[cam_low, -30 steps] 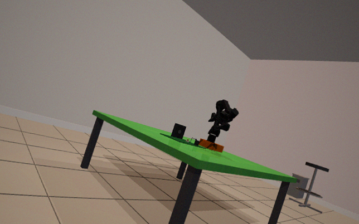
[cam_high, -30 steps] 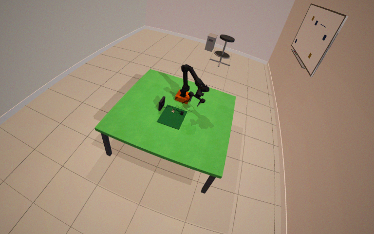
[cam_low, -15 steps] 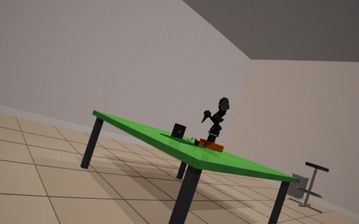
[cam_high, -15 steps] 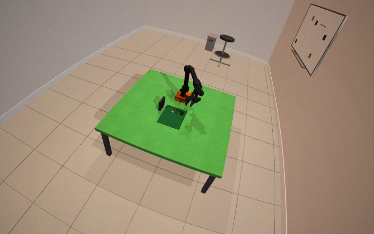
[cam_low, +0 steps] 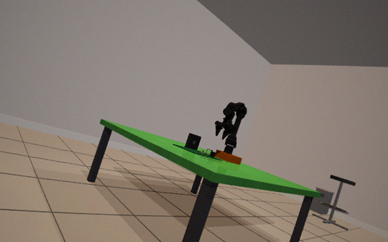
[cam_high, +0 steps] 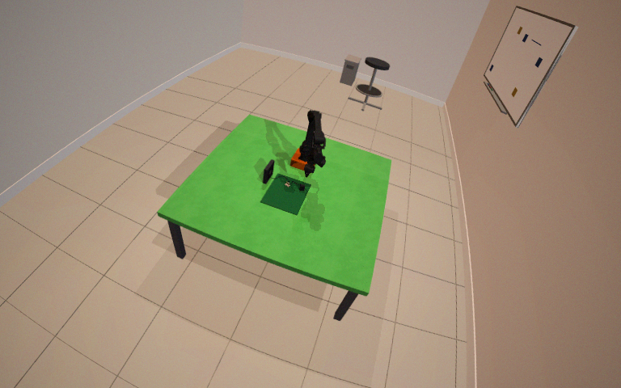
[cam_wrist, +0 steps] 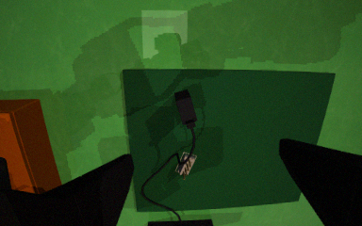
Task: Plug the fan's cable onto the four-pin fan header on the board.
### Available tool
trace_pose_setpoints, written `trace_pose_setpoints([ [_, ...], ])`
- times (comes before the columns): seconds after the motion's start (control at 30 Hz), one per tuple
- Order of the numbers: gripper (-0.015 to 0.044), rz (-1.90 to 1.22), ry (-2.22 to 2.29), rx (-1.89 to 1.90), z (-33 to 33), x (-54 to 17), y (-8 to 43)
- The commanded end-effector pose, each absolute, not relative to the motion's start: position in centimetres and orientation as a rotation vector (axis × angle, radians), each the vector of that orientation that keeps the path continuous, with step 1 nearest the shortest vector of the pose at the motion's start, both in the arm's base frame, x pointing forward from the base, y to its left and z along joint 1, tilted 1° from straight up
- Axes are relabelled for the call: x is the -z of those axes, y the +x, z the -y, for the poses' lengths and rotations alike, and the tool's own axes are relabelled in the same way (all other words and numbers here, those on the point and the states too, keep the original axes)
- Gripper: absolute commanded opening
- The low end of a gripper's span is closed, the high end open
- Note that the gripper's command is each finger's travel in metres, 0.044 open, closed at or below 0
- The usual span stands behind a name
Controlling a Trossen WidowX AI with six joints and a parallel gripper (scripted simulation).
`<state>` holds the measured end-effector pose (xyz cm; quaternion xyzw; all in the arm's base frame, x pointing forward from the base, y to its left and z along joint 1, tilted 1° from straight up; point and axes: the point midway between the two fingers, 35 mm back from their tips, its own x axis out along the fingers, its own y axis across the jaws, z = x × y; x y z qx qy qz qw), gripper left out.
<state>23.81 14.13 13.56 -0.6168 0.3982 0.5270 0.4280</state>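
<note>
The dark green board [cam_high: 281, 200] [cam_wrist: 255, 118] lies on the table. The black plug [cam_high: 302, 187] [cam_low: 212, 153] [cam_wrist: 185, 108] lies on its side on the board, off the header. A small pale part with pins, apparently the header [cam_high: 287, 184] [cam_low: 202, 152] [cam_wrist: 187, 164], stands near the plug's cable end. The thin black cable [cam_wrist: 143, 186] runs from the plug across the header to the black fan [cam_high: 268, 171] [cam_low: 193, 141] [cam_wrist: 180, 223], which stands upright at the board's edge. My gripper [cam_low: 220, 137] [cam_wrist: 205, 154] is wide open and empty, high above the board. Fine header details are too small to tell.
The arm's orange base [cam_high: 298, 162] [cam_low: 232, 158] [cam_wrist: 43, 141] stands beside the board. The green table [cam_high: 229, 201] [cam_low: 151, 140] carries everything. A stool [cam_high: 377, 63] [cam_low: 342, 180] and a grey bin [cam_high: 350, 70] [cam_low: 324, 199] stand on the floor beyond it.
</note>
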Motion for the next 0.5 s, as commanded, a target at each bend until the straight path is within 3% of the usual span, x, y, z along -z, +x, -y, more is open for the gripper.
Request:
trace_pose_setpoints([
  [0.0, 0.0440, -0.914, -1.551, -1.551, -13.3, -14.5, 24.1],
  [0.27, 0.0440, -0.914, -1.551, -1.551, -13.3, -14.3, 24.1],
  [0.47, 0.0440, -0.914, -1.551, -1.551, -13.6, -8.6, 24.6],
])
